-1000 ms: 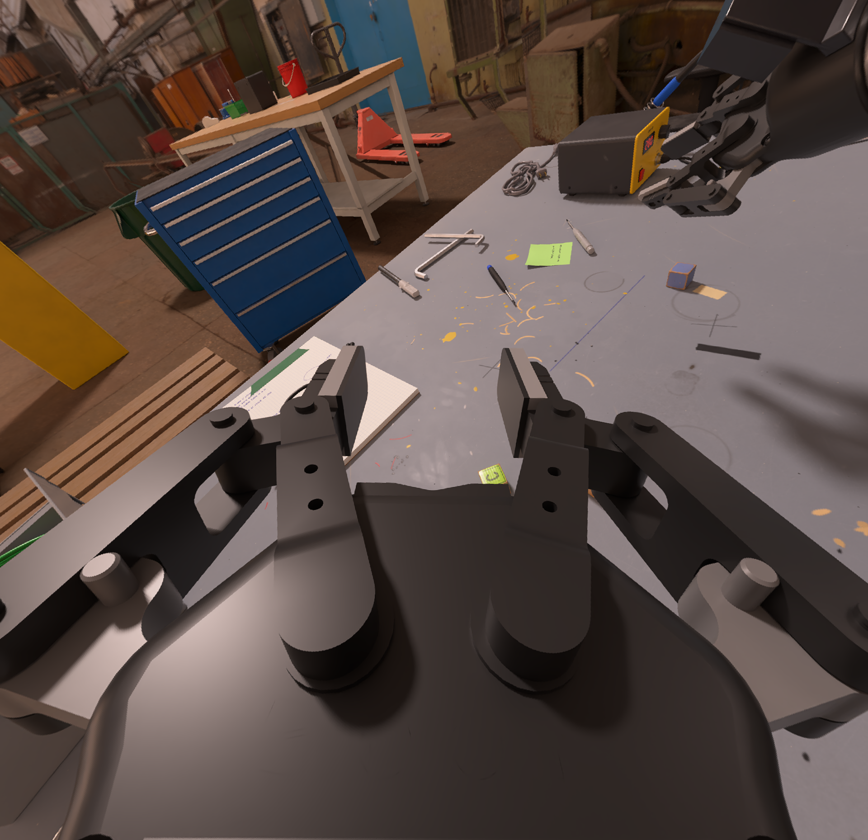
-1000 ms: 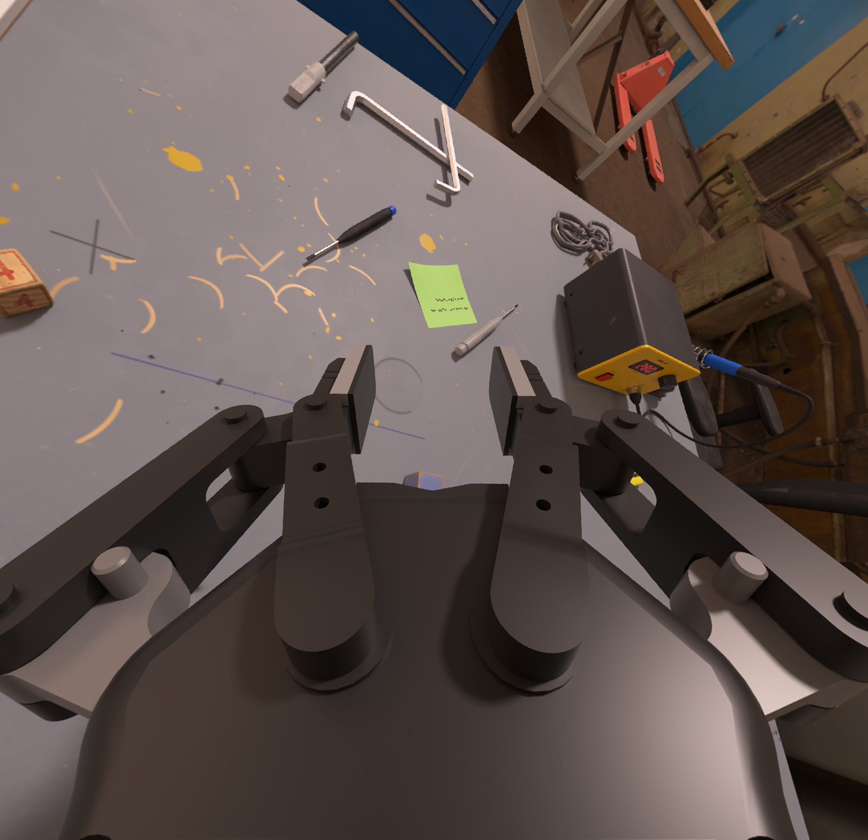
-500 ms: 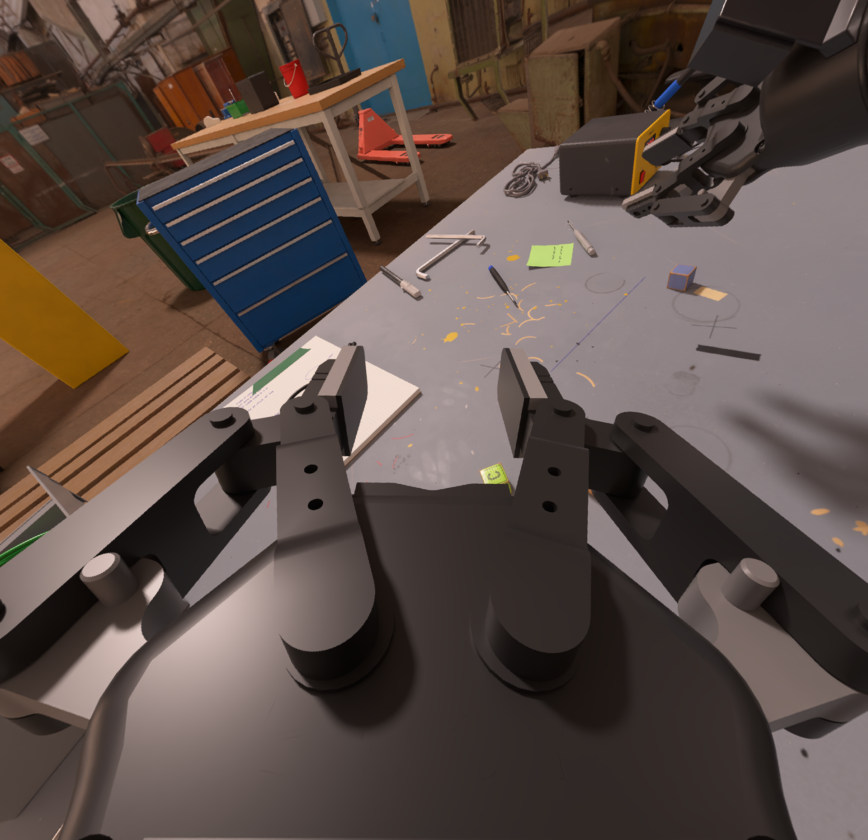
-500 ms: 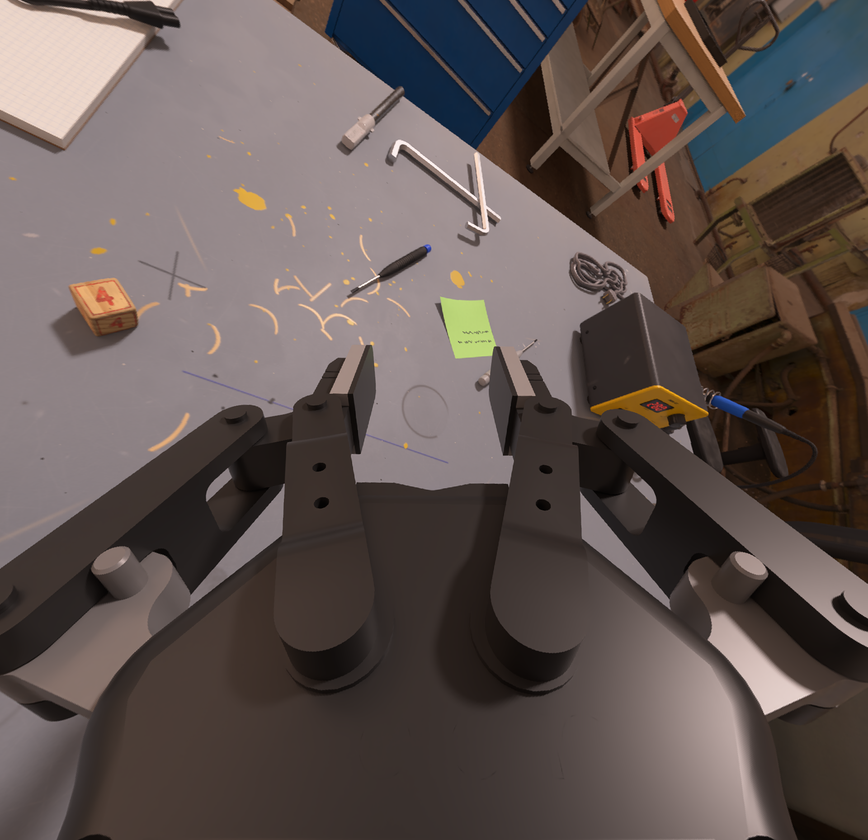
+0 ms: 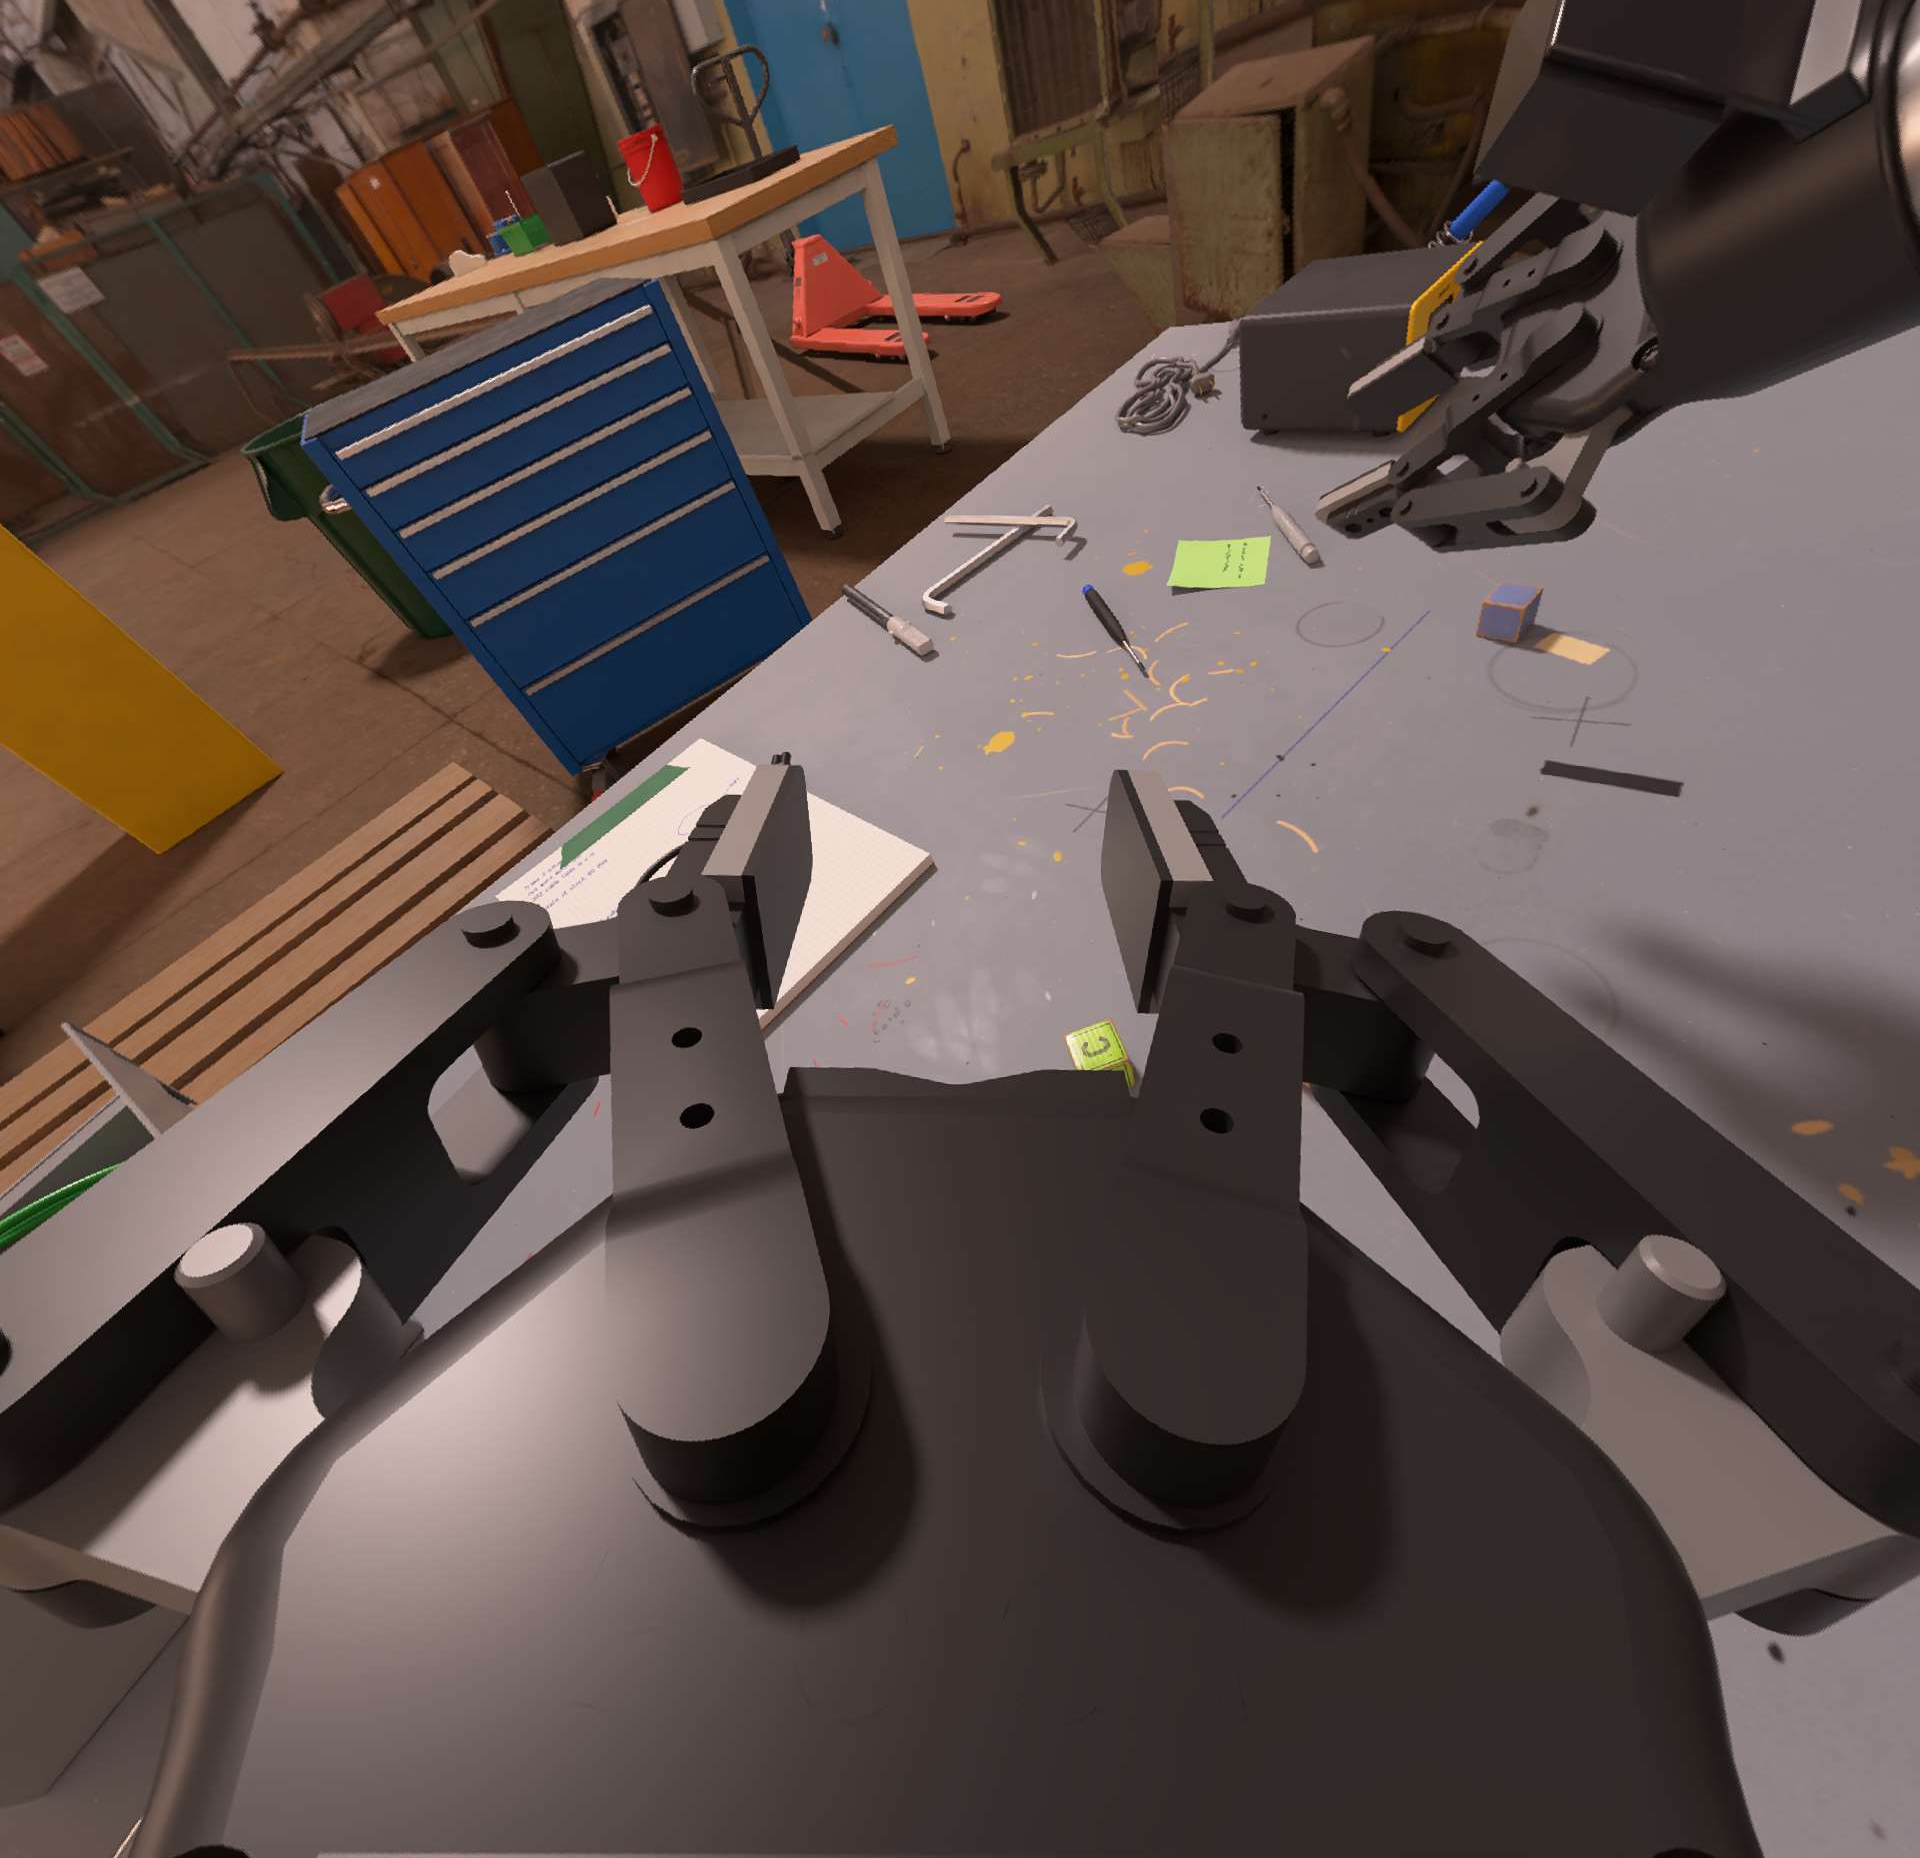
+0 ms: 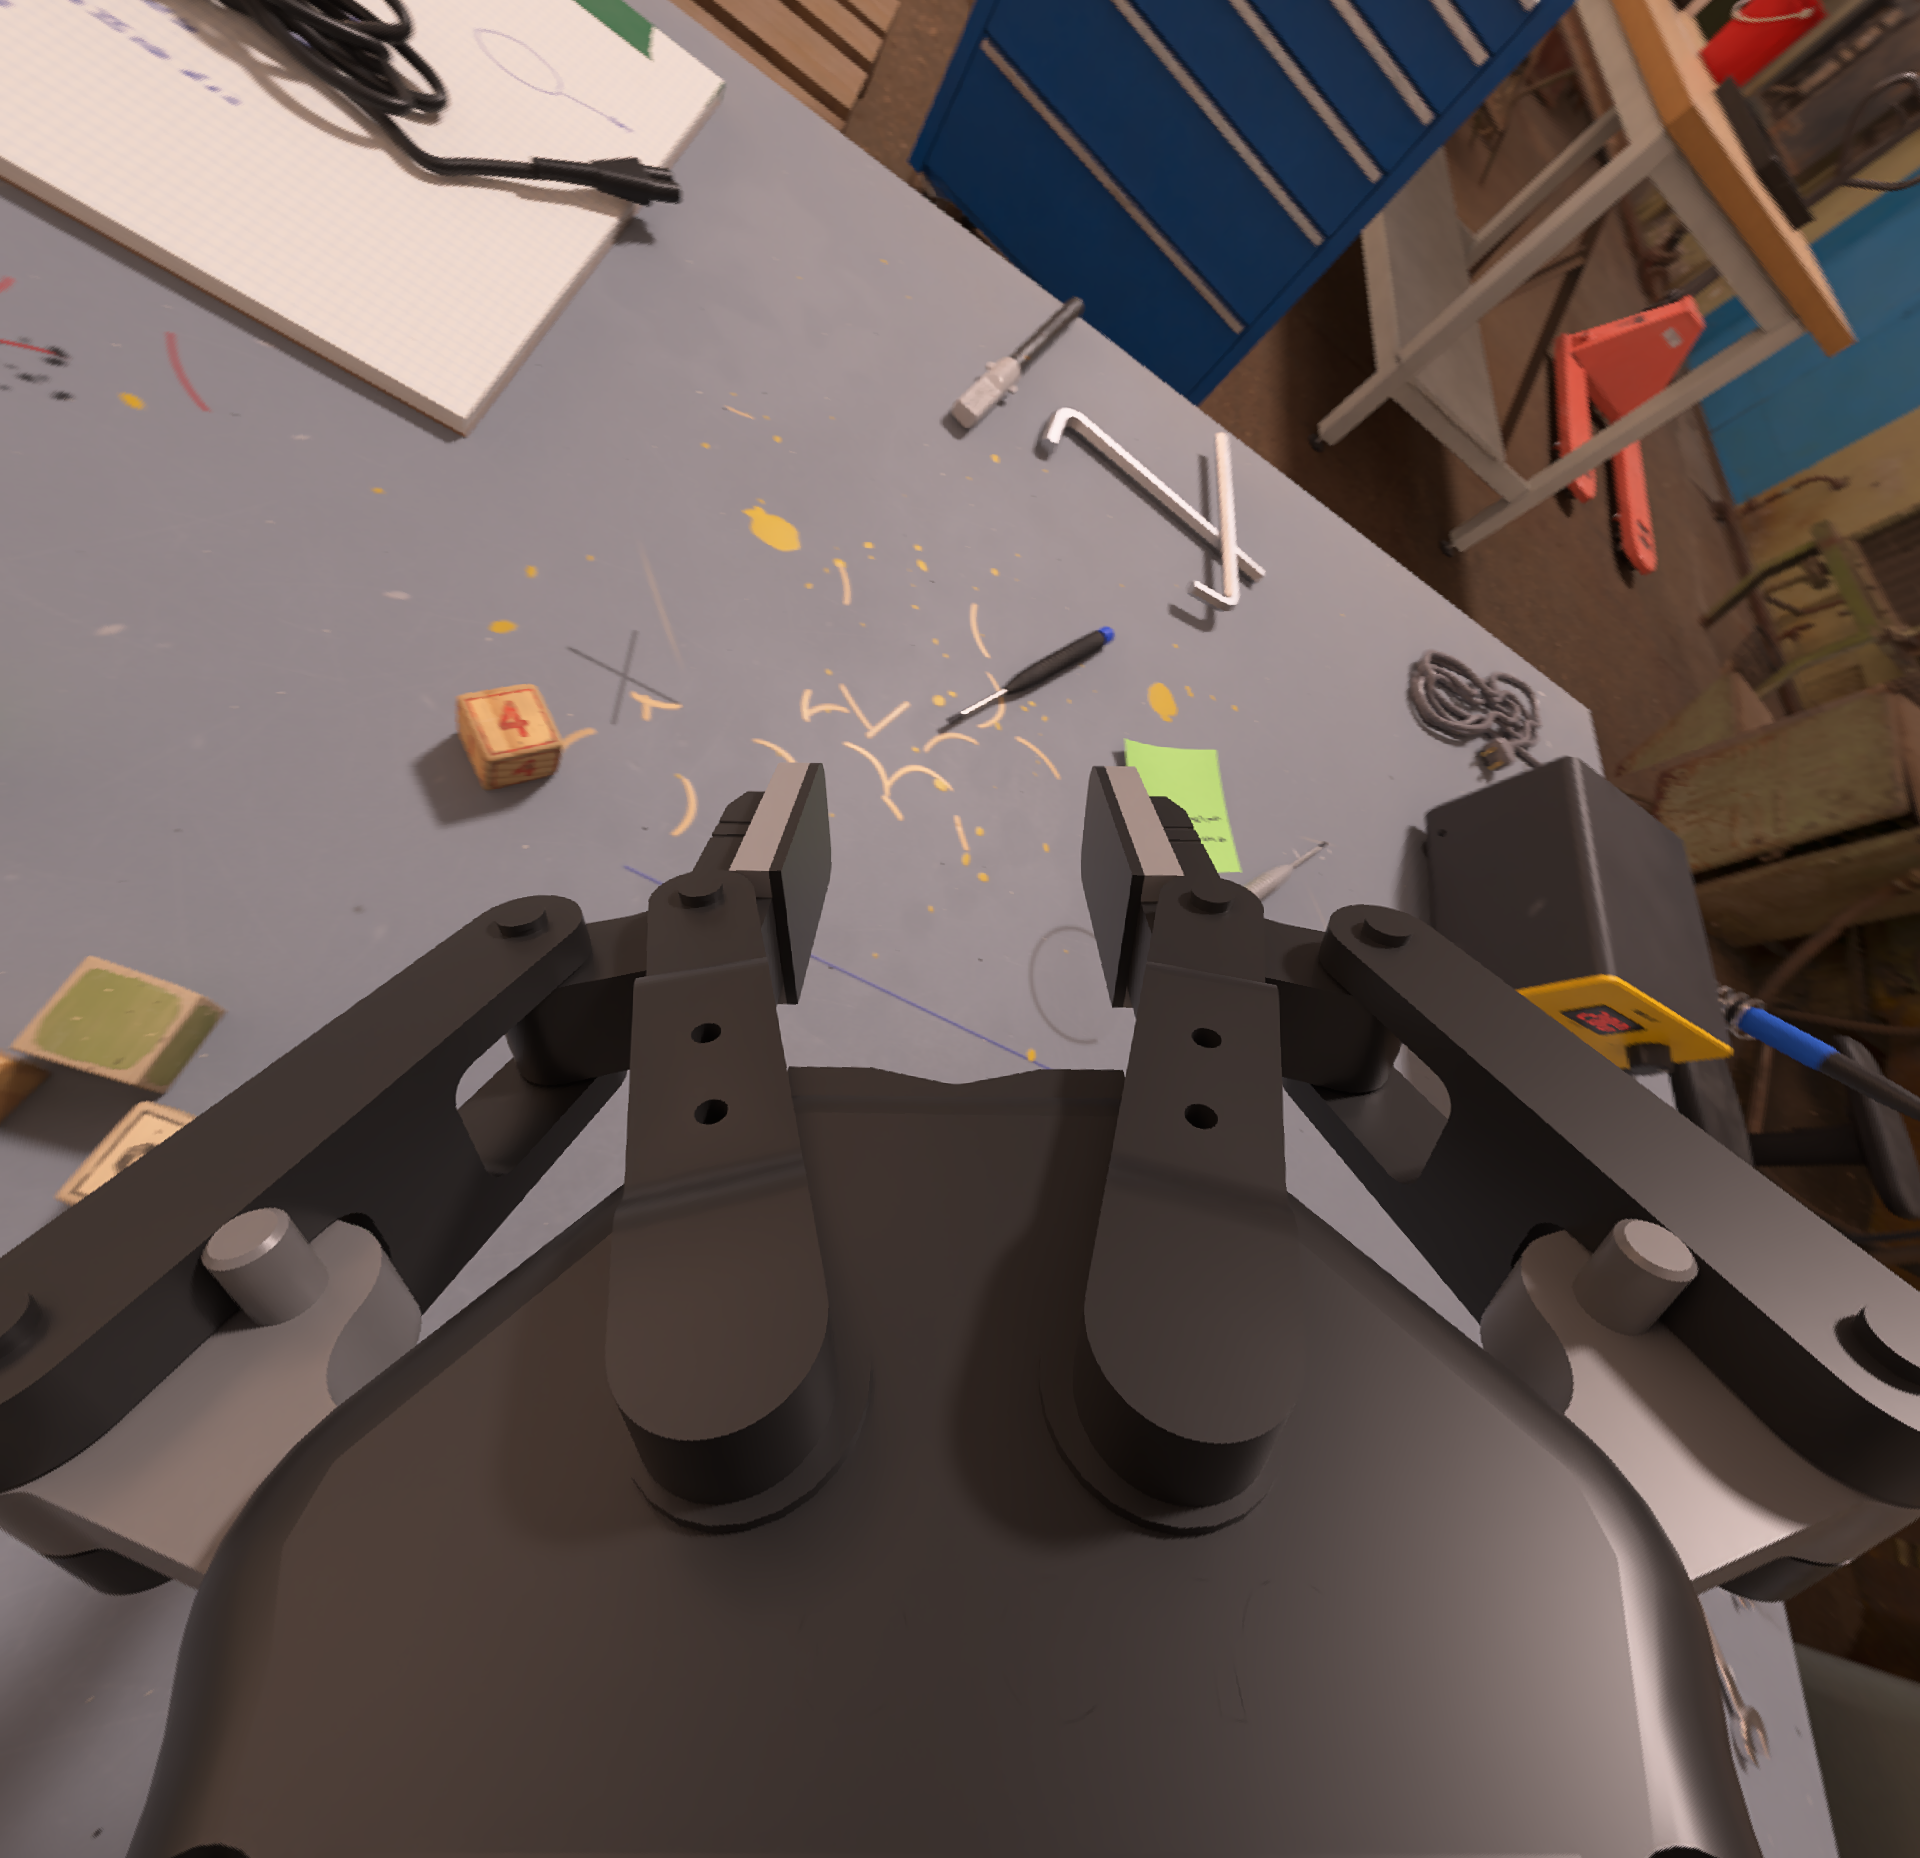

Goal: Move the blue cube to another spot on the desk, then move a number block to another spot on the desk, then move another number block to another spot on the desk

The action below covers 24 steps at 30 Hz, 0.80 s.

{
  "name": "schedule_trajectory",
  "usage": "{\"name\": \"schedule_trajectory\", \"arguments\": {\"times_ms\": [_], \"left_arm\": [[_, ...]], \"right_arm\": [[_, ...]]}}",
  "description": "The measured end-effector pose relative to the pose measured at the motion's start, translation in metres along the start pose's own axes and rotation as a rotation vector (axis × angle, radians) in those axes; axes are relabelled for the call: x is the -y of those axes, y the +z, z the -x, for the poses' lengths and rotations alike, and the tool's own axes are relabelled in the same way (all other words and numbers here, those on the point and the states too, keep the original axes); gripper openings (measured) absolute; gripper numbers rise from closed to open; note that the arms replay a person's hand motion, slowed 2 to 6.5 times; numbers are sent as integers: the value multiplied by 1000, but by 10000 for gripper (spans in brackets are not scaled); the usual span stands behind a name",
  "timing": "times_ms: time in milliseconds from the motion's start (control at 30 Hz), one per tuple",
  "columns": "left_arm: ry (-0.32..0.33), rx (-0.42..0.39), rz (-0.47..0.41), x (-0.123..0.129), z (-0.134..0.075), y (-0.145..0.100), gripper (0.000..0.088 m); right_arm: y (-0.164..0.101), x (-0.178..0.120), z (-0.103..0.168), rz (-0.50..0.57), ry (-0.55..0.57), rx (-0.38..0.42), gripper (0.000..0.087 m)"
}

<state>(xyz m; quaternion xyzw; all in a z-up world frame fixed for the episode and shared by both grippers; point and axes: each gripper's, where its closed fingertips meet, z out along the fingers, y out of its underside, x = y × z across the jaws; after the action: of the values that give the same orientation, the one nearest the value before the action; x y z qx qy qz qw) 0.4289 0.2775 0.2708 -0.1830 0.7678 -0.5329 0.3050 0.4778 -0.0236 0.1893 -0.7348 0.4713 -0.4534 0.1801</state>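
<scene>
Right wrist view only: red-numbered block (image 6: pixel 508 736).

one blue cube (image 5: pixel 1509 611), three blocks (image 6: pixel 508 735).

You face industrial workshop: blue drawer tool cabinet (image 5: pixel 561 520) upper left of frame, red pallet jack (image 5: pixel 873 302) top centre, hex keys (image 5: pixel 997 551) and soldering station (image 5: pixel 1340 354) on grey desk (image 5: pixel 1714 873) upper right.
</scene>
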Motion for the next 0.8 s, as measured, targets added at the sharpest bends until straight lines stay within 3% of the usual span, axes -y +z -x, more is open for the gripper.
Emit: {"name": "schedule_trajectory", "arguments": {"times_ms": [800], "left_arm": [[-14, 2, -4, 0, 6, -6, 511]], "right_arm": [[27, 25, 105, 17, -9, 488, 453]]}}
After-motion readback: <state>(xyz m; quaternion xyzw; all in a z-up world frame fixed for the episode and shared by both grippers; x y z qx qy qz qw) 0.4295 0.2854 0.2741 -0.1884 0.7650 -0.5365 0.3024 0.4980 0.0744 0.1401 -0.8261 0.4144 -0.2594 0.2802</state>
